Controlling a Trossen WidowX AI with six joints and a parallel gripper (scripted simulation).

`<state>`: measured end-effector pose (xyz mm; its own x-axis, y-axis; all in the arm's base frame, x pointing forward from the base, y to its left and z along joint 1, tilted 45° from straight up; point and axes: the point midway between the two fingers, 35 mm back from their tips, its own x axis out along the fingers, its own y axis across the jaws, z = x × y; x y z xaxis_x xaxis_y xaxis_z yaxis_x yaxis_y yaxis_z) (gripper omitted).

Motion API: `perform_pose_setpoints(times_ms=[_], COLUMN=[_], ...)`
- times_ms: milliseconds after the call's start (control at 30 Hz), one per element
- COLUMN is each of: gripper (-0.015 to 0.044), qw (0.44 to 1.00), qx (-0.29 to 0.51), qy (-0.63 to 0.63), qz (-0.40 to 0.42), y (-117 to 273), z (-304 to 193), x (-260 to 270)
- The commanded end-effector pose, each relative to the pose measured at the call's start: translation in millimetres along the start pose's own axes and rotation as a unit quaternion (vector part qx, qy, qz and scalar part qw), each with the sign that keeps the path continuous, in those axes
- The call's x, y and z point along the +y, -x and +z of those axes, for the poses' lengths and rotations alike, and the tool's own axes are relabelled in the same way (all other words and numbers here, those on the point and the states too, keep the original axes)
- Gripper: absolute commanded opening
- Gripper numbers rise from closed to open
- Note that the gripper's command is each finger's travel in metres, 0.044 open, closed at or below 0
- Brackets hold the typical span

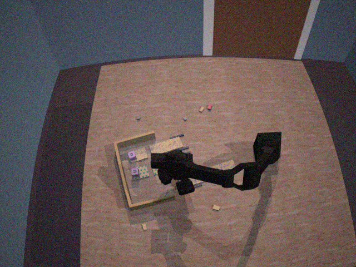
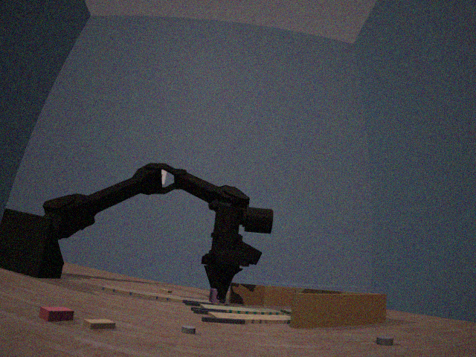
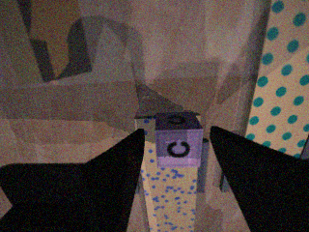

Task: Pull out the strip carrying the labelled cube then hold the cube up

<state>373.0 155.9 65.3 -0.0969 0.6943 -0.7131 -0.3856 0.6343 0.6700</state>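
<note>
I see the cube (image 2: pixel 213 294) (image 3: pixel 179 146) between the fingertips of my half-spread gripper (image 1: pixel 178 176) (image 2: pixel 222 300) (image 3: pixel 177 132), a narrow gap either side, so closing straight across its width should work.

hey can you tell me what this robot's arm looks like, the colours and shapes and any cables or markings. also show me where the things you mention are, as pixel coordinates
Matte black throughout: blocky base (image 1: pixel 267 138) (image 2: pixel 23 244), angular links, one with an open cutout; end effector (image 2: pixel 222 300) (image 3: pixel 177 132) has wedge-shaped fingers tapering to points. No cables or markings discernible.

Toward the door-side edge of the desk (image 1: pixel 258 100) (image 2: pixel 134 341) (image 3: pixel 97 145) lie a red block (image 1: pixel 209 107) (image 2: pixel 56 314), a tan block (image 1: pixel 201 109) (image 2: pixel 99 323) and two grey discs (image 1: pixel 184 118) (image 2: pixel 188 329), with two smaller-looking tan pieces (image 1: pixel 216 207) (image 2: pixel 166 291) farther away.
</note>
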Motion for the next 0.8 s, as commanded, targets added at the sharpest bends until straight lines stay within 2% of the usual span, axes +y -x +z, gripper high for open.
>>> perform_pose_setpoints(times_ms=[0, 133, 267, 467, 600, 767], gripper=[0.0250, 0.0250, 0.0145, 0.0105, 0.0000, 0.0000], qw=[1.000, 1.000, 1.000, 1.000, 1.000, 1.000], qx=[0.002, 0.002, 0.001, 0.001, 0.001, 0.003], qy=[-0.004, -0.004, 0.000, 0.000, 0.000, -0.003], qz=[0.004, 0.004, 0.001, 0.001, 0.001, 0.001], y=[-6.6, -6.8, -4.7, -4.7, -2.0, 16.6], z=[-2.6, -2.6, -0.7, -0.7, -3.7, -27.5], x=[0.5, 0.6, 0.6, 0.6, 0.2, -1.7])
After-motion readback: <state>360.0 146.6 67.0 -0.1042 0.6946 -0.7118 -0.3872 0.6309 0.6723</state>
